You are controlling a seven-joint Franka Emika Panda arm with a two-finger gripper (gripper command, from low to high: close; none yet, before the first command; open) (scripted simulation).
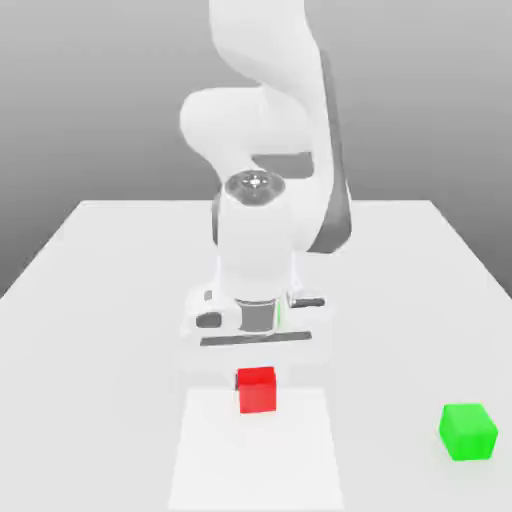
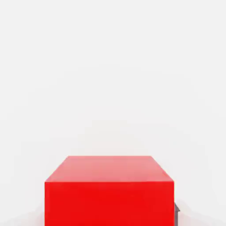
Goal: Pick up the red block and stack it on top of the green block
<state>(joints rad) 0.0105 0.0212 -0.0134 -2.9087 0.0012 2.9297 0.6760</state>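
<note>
Red block (image 1: 256, 389) directly beneath lowered tool (image 1: 257, 352)

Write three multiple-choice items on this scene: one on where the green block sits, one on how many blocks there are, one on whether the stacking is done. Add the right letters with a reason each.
1. Where does the green block lie relative to the red block in the exterior view?
A. To the exterior view's right, apart from it
B. On top of it
C. To the exterior view's left, touching it

2. How many blocks are on the table?
A. One
B. Two
C. Four

3. What is the state of the stacking?
A. The red block rests on the green one
B. The green block rests on the red one
C. Not yet done; both blocks are on the table

Answers:
1. A: bare table separates the two blocks.
2. B: one red and one green are seen.
3. C: each block stands on the table surface, the red one under the gripper.
</note>
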